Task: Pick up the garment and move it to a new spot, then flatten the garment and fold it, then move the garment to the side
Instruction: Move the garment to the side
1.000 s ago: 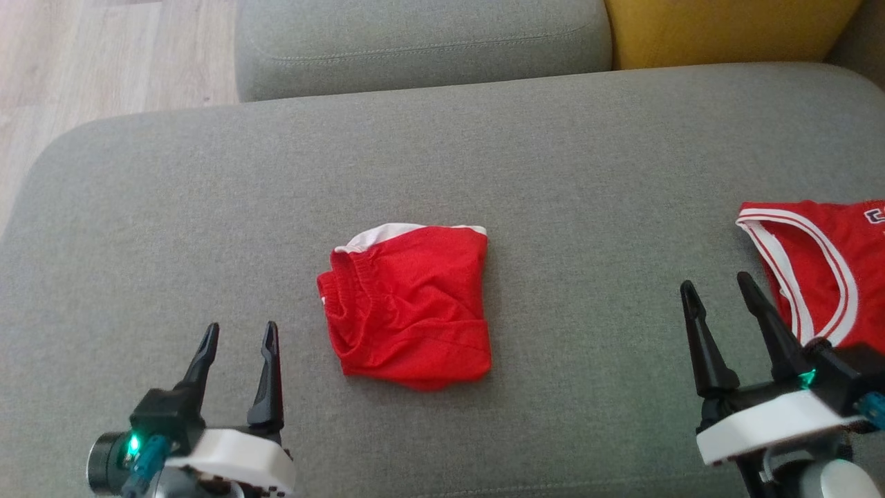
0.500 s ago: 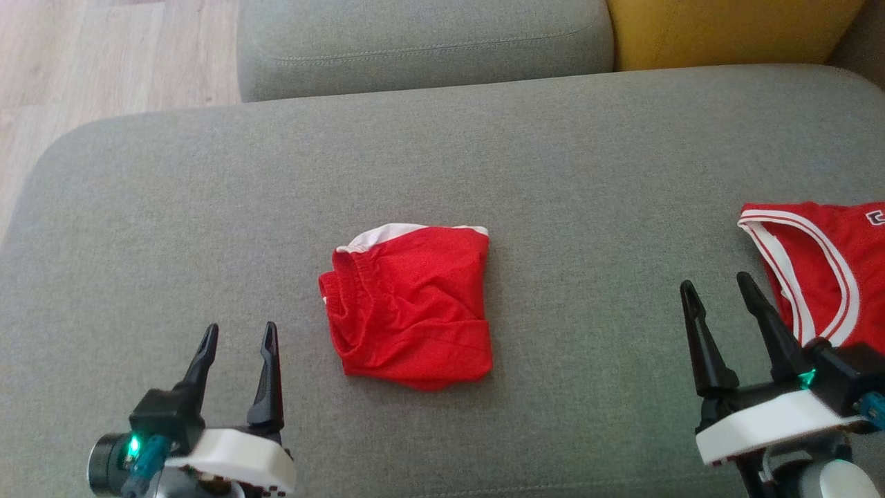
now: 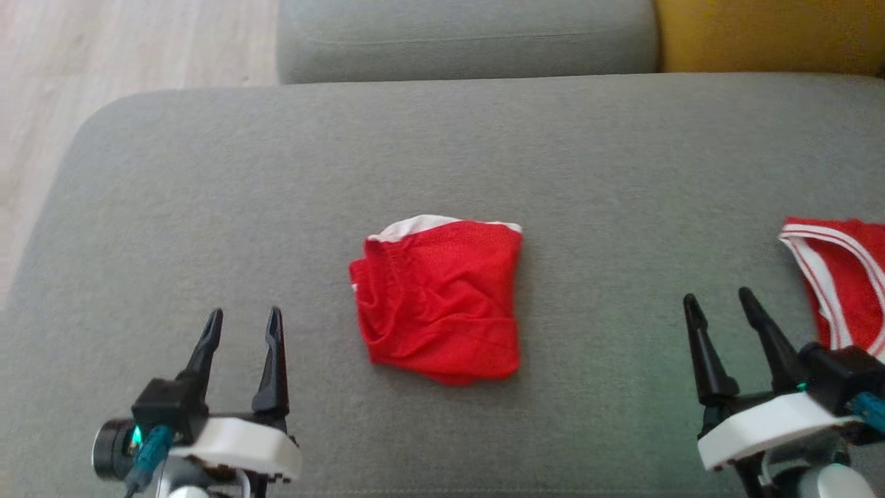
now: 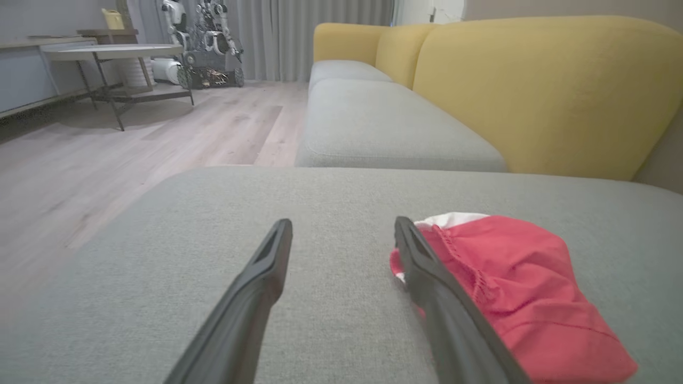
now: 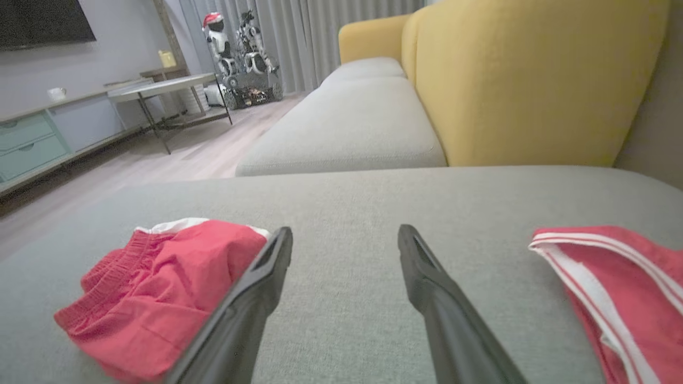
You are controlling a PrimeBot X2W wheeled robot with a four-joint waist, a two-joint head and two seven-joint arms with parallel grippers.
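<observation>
Black, two-fingered and spread wide, the robot's left claw (image 3: 245, 312) is poised over the near left of a grey sofa seat (image 3: 484, 152), with nothing between its fingers. The right claw (image 3: 718, 296), equally wide and equally empty, hangs over the near right of the same cushion. Between the two, a little farther out than their fingertips, lie the red shorts (image 3: 442, 304). They are folded into a compact, wrinkled square, with the elastic waistband to the left and a strip of white showing along the far edge. The shorts sit near the middle of the seat, closer to the left claw than to the right, and touch neither. Seen from the left wrist, they lie just right of that claw's right finger, which crosses in front of their near corner. Seen from the right wrist, they lie left of that claw's left finger.

Beyond the right claw, at the seat's right side, a red jersey (image 3: 843, 283) with white-striped trim lies well apart from the shorts and runs out of the head view. Farther back, a second grey cushion (image 3: 463, 41) adjoins the seat, with a yellow backrest (image 3: 760, 34) to its right. Pale wood floor (image 3: 104, 55) stretches off to the left. The wrist views also take in a low table (image 4: 106, 52), another robot (image 4: 205, 42) and grey curtains (image 4: 320, 21) at the far wall.
</observation>
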